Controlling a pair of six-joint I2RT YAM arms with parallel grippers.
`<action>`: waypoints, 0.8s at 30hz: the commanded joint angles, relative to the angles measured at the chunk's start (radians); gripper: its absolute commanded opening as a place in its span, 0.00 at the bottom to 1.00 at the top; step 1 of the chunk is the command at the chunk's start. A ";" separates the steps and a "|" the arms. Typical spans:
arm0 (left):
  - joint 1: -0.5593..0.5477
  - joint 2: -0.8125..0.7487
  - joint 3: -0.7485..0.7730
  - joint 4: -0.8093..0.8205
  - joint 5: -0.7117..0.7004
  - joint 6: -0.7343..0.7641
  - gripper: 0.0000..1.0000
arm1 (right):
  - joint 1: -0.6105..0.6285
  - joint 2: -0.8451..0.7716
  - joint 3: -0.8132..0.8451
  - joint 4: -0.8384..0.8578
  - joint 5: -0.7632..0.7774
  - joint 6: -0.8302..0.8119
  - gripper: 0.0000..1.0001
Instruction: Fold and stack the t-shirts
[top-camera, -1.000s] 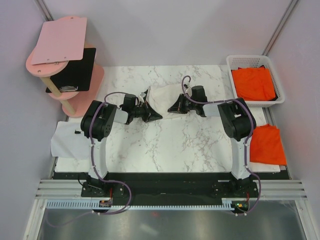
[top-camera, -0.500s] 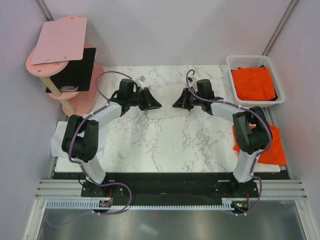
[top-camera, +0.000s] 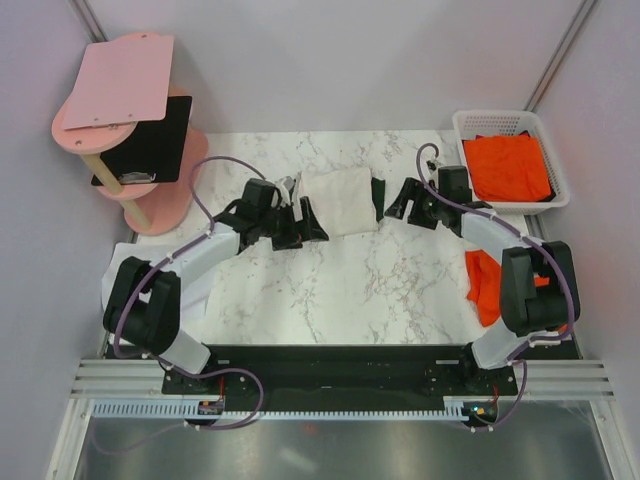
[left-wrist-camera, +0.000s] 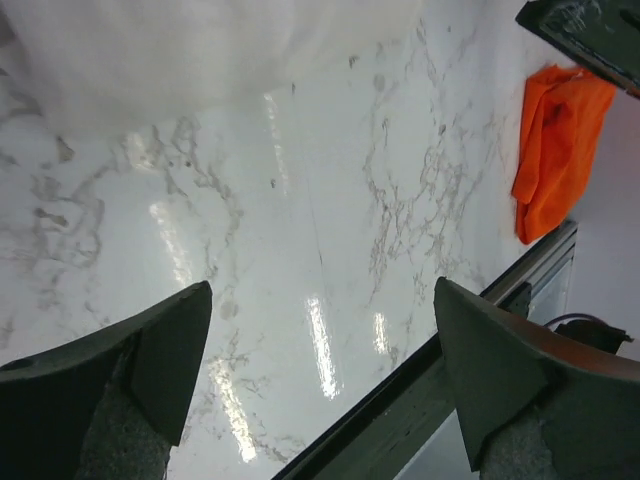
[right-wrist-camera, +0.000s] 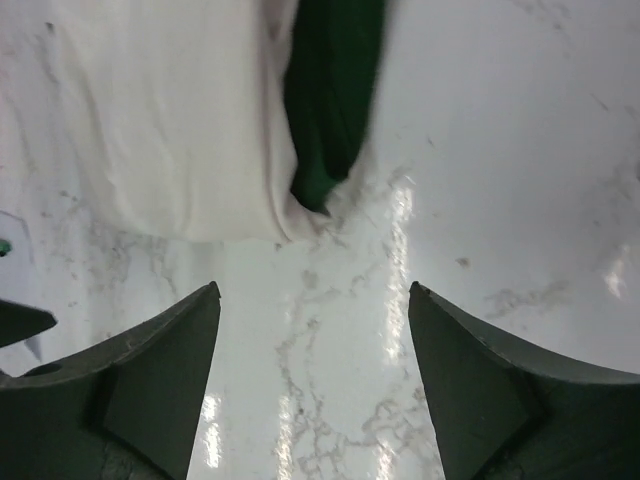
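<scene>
Holding left claw (left-wrist-camera: 322, 290) and right claw (right-wrist-camera: 315, 290) wide open, empty, flanking the limp, light cream-white-and-green folded cloth t-shirt (top-camera: 342, 200), likely needing pinching at an edge.

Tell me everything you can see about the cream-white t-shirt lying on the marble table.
The cream-white t-shirt is soft cloth, folded into a compact, slightly puffy bundle that lies on the far middle part of the marble table. A dark green sleeve shows along its right edge; no print is visible. The left tool and right tool flank it, both open, neither gripping it.
</scene>
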 joint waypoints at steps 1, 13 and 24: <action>-0.161 -0.044 0.028 -0.030 -0.051 0.038 1.00 | 0.007 -0.148 0.026 -0.279 0.289 -0.142 0.86; -0.325 0.208 0.158 0.089 0.050 -0.055 0.99 | 0.028 -0.225 0.043 -0.670 0.956 -0.193 0.98; -0.321 0.179 0.146 0.074 0.065 -0.015 0.99 | 0.083 0.113 0.098 -0.863 1.283 -0.028 0.88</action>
